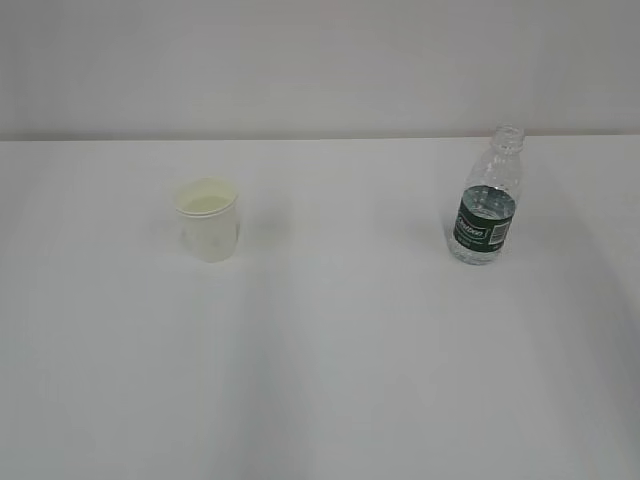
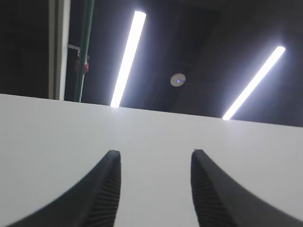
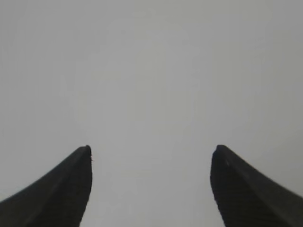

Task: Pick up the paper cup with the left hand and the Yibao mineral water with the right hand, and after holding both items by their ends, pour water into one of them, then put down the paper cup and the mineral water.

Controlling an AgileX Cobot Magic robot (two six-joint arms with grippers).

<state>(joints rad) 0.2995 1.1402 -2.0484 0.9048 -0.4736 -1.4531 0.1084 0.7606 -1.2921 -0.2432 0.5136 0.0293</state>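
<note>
The white paper cup (image 1: 208,218) stands upright on the left of the white table (image 1: 330,360) in the exterior view. To the right stands the Yibao mineral water (image 1: 487,200), a clear ribbed bottle with a dark green label and no cap, partly filled. Neither arm shows in the exterior view. In the left wrist view my left gripper (image 2: 155,153) is open with nothing between its black fingers, and a white surface fills the lower part of the view. My right gripper (image 3: 151,149) is open wider, also with nothing in it, facing plain white. Neither wrist view shows the cup or the bottle.
A pale wall (image 1: 320,60) rises behind the table's far edge. In the left wrist view, long ceiling lights (image 2: 128,56) and a dark ceiling show above the white surface.
</note>
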